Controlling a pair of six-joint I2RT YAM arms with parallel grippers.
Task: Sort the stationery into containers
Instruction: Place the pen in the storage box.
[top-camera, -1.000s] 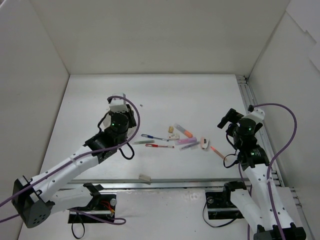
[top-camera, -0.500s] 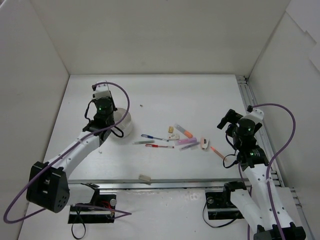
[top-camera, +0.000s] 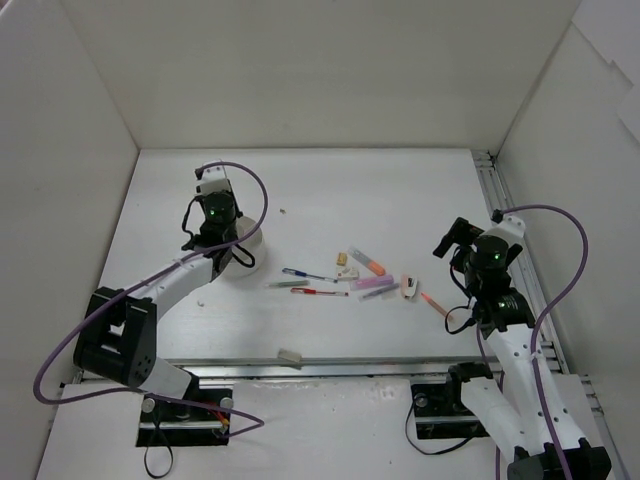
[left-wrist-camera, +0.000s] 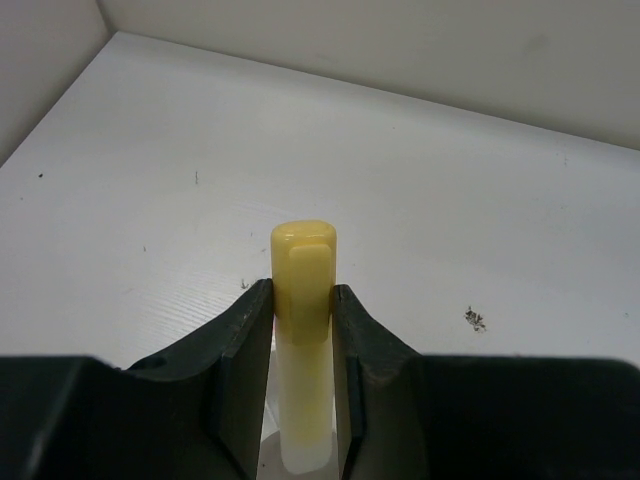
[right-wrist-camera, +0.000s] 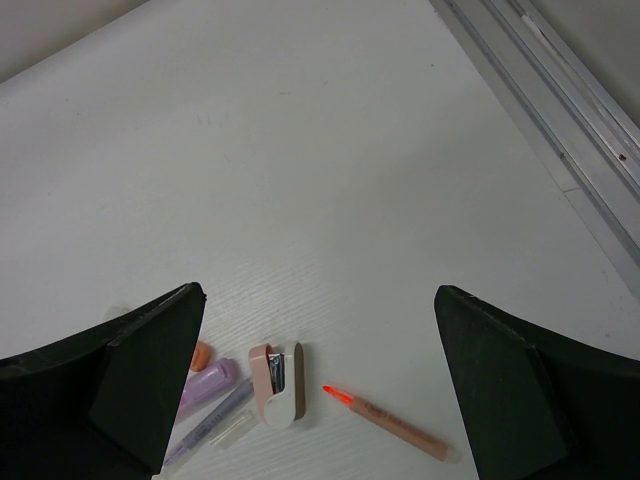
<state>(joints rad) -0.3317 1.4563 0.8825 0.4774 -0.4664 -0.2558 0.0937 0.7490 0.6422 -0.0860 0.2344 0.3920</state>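
Observation:
My left gripper (left-wrist-camera: 302, 292) is shut on a yellow marker (left-wrist-camera: 303, 262), which stands upright between the jaws with its cap above them. In the top view that wrist (top-camera: 213, 208) hangs at the back-left edge of the round white cup (top-camera: 248, 250), and its fingers are hidden. My right gripper (right-wrist-camera: 315, 292) is open and empty above the right end of the stationery row. That row holds a blue pen (top-camera: 303, 273), a red pen (top-camera: 318, 292), an orange marker (top-camera: 368, 263), purple markers (top-camera: 374, 286), a pink-and-white stapler (right-wrist-camera: 278, 383) and an orange-tipped pen (right-wrist-camera: 392, 424).
A small cream eraser (top-camera: 343, 258) lies by the orange marker, and another cream block (top-camera: 290, 355) rests near the table's front rail. White walls close in the left, back and right sides. A metal rail (top-camera: 512, 250) runs along the right edge.
The left arm has swung left and folded back, carrying its wrist from over the cup to the cup's back-left edge and uncovering the cup. The right arm has not moved.

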